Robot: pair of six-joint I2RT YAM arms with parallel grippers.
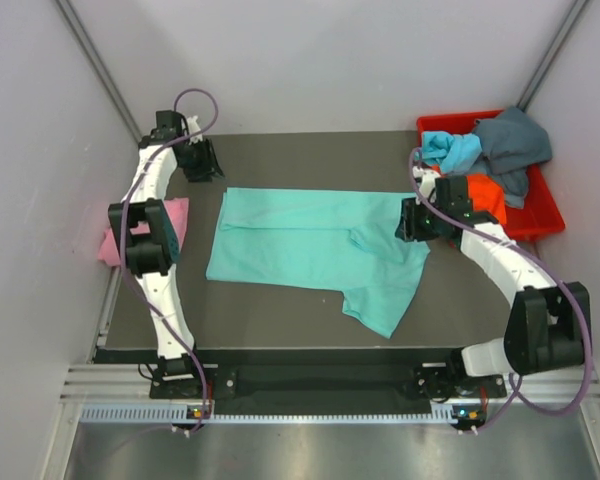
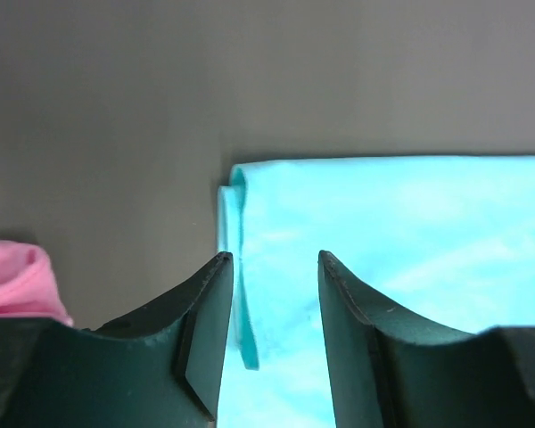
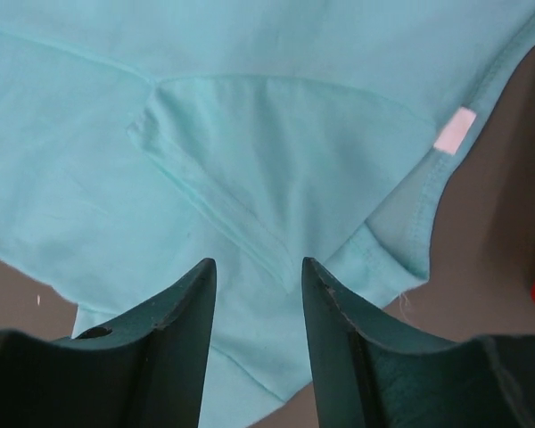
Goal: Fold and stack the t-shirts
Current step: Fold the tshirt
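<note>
My teal shirt (image 1: 300, 245) stretches lengthwise between both tools. Its corner sits just ahead of my left tool (image 2: 272, 267), its collar end under my right tool (image 3: 259, 267). Both are spread apart and empty.

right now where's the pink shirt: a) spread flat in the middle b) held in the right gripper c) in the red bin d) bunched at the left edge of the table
d: the pink shirt sits bunched at the left edge of the table, while the teal shirt is the one spread in the middle.
</note>
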